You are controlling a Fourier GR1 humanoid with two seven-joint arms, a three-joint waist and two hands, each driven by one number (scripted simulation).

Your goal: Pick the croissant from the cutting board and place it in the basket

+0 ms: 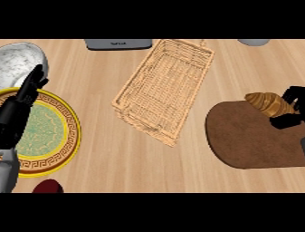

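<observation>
A golden-brown croissant (pixel 269 103) is at the far edge of a dark brown cutting board (pixel 248 140) on the right of the counter. My right hand (pixel 304 109) is at the croissant's right side, its fingers and thumb curled round it. A pale wicker basket (pixel 163 86) lies slantwise in the middle of the counter, left of the board, with nothing in it. At the left edge my left hand (pixel 16 113) rests open, fingers pointing up, over a plate.
A yellow-rimmed patterned plate (pixel 51 136) sits at the left, a grey speckled bowl (pixel 7 63) behind it. A dark grey appliance (pixel 118 44) stands at the back, a grey object (pixel 254 42) at the back right, a dark red object (pixel 48 186) at the front left.
</observation>
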